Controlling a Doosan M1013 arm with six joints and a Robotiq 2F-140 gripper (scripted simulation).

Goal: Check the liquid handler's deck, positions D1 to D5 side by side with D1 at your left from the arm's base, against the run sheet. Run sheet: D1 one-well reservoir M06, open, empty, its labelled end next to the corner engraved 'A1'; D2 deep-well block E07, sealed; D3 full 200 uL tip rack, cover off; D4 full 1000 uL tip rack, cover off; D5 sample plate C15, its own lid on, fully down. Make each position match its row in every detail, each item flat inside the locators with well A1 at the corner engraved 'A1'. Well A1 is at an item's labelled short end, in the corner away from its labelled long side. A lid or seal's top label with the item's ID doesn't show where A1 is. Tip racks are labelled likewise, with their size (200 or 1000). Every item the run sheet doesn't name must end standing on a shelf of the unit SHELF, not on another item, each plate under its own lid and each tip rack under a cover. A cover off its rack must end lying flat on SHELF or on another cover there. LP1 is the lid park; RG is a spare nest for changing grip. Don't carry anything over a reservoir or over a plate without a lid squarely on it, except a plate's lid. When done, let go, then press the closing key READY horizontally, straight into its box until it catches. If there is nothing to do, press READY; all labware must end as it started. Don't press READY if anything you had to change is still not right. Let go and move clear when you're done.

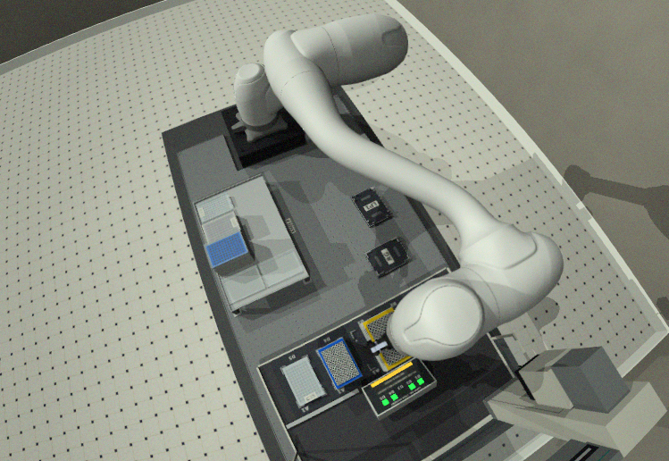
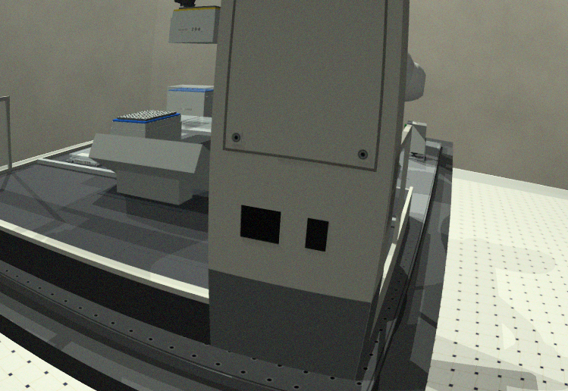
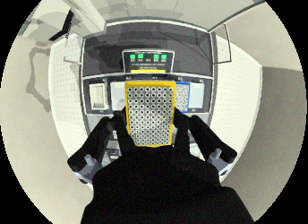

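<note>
My gripper [image 3: 149, 109] [image 1: 383, 340] is shut on the yellow-rimmed 200 uL tip rack [image 3: 149, 112], cover off and full of tips. It holds the rack in the air above the middle of the deck, over the D3 area. In the exterior view the rack hangs high, its side label reading 200 [image 2: 194, 26]. The blue-rimmed tip rack [image 1: 338, 362] sits open in its deck position, and a lidded plate [image 1: 303, 381] stands at the deck's end beside it. In the wrist view the blue rack [image 3: 183, 96] lies right of the held rack and another item [image 3: 97, 96] left. The arm hides D1 and D2 in the top view.
The SHELF unit [image 1: 256, 238] holds a blue-topped rack [image 1: 228, 250] and two pale items [image 1: 216, 217] behind it. The LP1 [image 1: 373, 209] and RG [image 1: 384, 259] nests lie between shelf and arm. A panel with green lights [image 1: 398, 389] stands just past the deck. A tall grey tower [image 2: 302, 174] blocks the exterior view.
</note>
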